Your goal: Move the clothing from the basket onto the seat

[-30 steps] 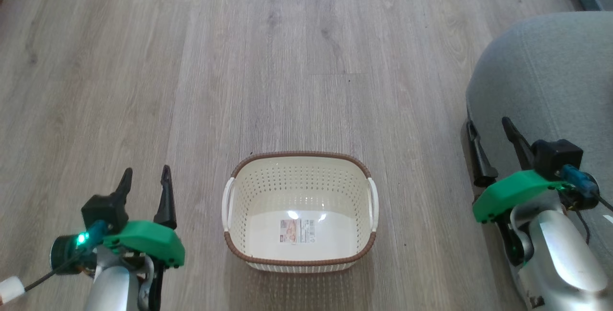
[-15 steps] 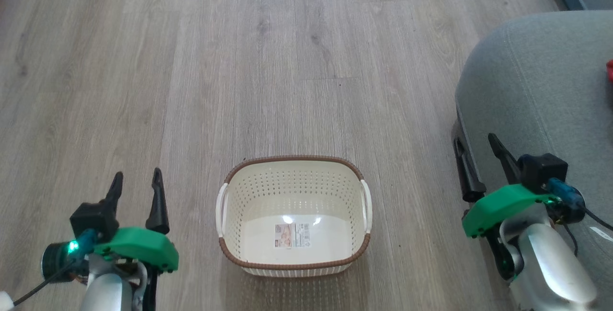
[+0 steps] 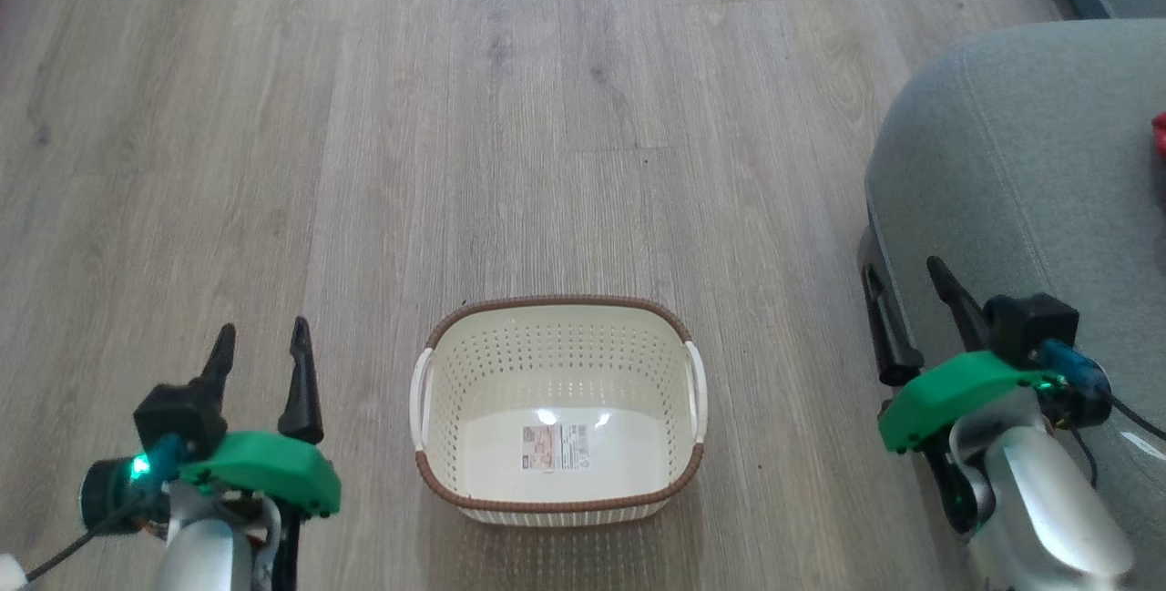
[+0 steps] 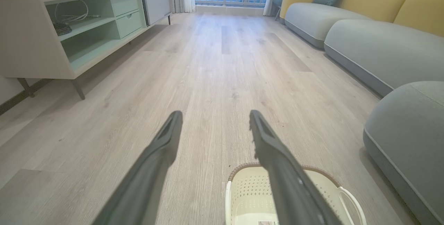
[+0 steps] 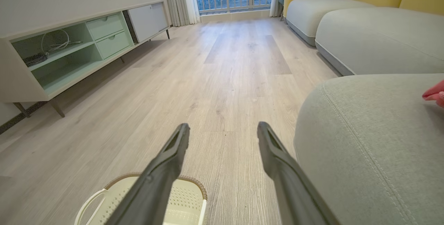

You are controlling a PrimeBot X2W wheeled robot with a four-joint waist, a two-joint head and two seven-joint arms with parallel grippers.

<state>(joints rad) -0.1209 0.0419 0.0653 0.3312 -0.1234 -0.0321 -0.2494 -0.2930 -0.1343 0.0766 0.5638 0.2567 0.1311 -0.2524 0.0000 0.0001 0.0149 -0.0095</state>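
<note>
Clothing (image 3: 1159, 134) shows as a red scrap on the seat (image 3: 1020, 145); the basket (image 3: 556, 301) on the floor (image 3: 547, 117) holds nothing, so the move looks done. Left gripper (image 3: 262, 331) and right gripper (image 3: 902, 268) hover with fingers spread, holding nothing

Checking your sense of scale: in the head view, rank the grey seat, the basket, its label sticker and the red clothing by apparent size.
1. seat, largest, though cropped by the frame.
2. basket.
3. label sticker.
4. red clothing, just a sliver at the right edge, so its full size is unknown.
</note>
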